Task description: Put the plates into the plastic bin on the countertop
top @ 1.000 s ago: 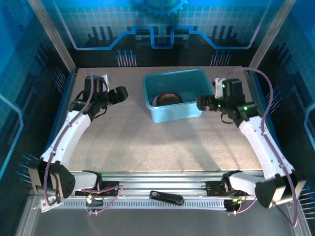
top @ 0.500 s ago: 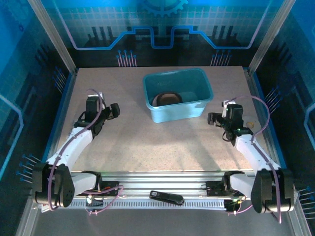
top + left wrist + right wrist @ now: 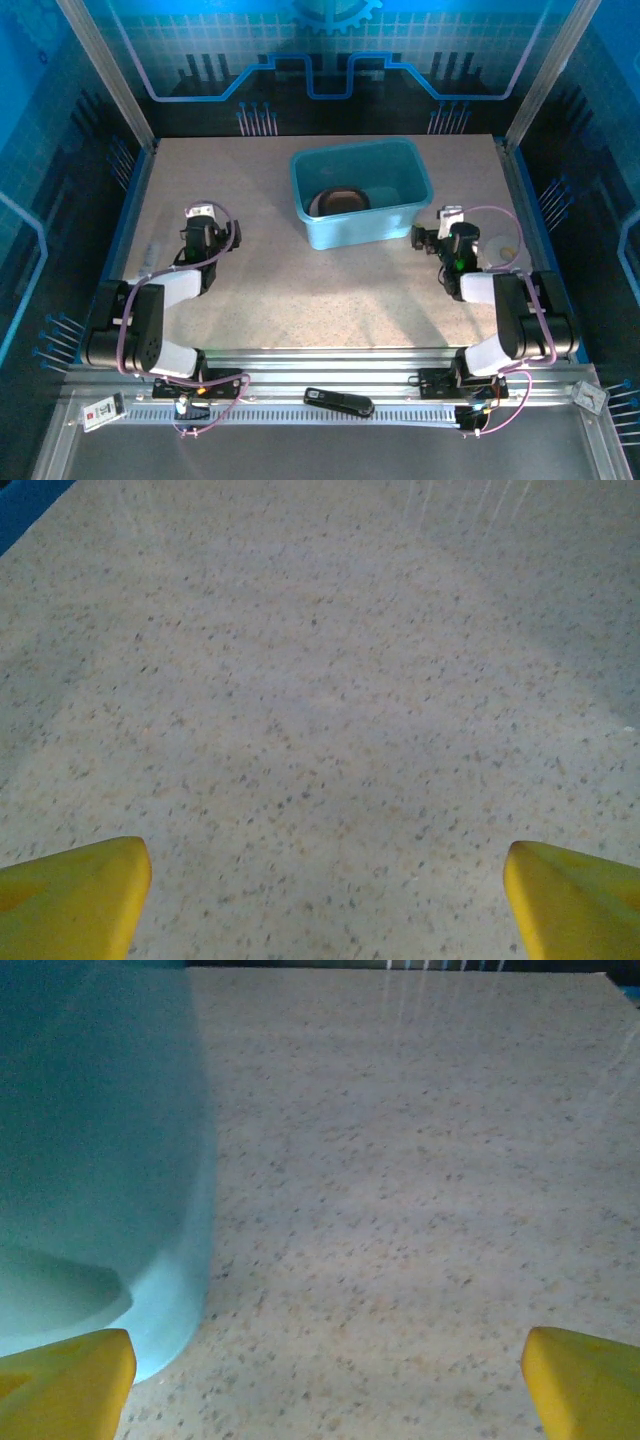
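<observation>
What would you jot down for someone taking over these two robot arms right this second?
Left hand: open, empty, over bare countertop.
Right hand: open, empty, beside the teal plastic bin.
Done: a smoky-brown plate lies in the bin.
Left: a faint round shape on the countertop, right of the right hand, may be a plate; check it.

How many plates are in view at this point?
1 for certain: a smoky-brown plate inside the plastic bin, near its left front. A pale round shape at far right may be another; too faint to tell.
</observation>
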